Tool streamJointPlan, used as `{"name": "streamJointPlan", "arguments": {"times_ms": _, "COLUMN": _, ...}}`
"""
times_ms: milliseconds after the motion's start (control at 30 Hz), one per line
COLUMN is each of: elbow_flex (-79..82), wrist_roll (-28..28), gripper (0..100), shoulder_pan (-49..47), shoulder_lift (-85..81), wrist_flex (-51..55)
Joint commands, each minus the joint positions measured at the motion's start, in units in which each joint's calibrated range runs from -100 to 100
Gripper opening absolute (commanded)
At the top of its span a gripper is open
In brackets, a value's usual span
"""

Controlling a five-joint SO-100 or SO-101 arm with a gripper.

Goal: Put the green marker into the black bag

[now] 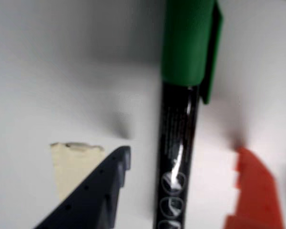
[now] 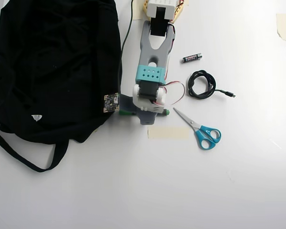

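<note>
Green marker [image 1: 178,124] flat on the white table [image 1: 47,71], between the open jaws, touching neither.

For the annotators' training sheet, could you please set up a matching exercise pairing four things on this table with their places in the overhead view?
Things:
1. green marker
2. black bag
3. scissors
4. battery

Places:
A. fills the upper left
B. lower right of the arm, blue handles
C. under the arm's wrist, between the open fingers
D. right of the arm, above the coiled cable

Pairs: 1-C, 2-A, 3-B, 4-D
</note>
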Motion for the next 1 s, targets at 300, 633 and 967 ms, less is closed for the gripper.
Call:
{"name": "streamJointPlan", "arguments": {"times_ms": 300, "elbow_flex": -0.57, "wrist_roll": -0.07, "gripper": 18, "shoulder_pan": -0.65, "shoulder_lift": -0.06, "wrist_flex": 1.84}}
{"name": "streamJointPlan", "arguments": {"times_ms": 633, "elbow_flex": -0.48, "wrist_roll": 0.56, "gripper": 18, "shoulder_pan": -0.73, "shoulder_lift": -0.06, "wrist_flex": 4.51}}
{"name": "streamJointPlan", "arguments": {"times_ms": 967, "elbow_flex": -0.48, "wrist_roll": 0.62, "gripper": 17, "shoulder_pan": -0.73, "shoulder_lift": -0.06, "wrist_flex": 4.51}}
